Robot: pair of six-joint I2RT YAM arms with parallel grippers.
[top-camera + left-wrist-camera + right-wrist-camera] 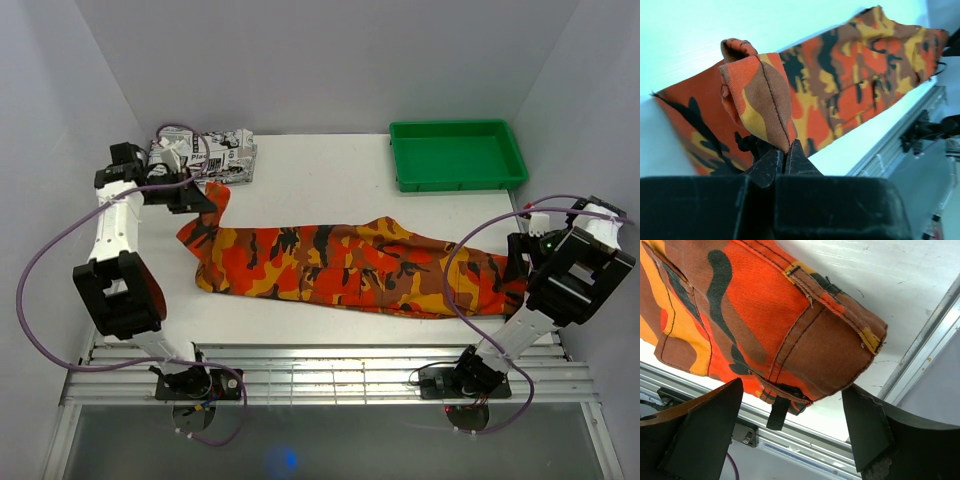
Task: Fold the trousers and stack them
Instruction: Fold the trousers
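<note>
Your left tool is pressed together on a leg cuff of the trousers, pinching it and holding it raised near the left edge of the tabletop. The trousers lie stretched left to right across the tabletop, with the waist end at the right edge. Your right tool is spread wide there, the waistband corner between its fingers. A folded newspaper-print garment sits at the far left corner and a green tray at the far right.

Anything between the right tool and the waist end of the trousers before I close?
Nothing visible. The right tool is open, with the waistband corner of the trousers directly ahead. The left tool is shut on the other end.
</note>
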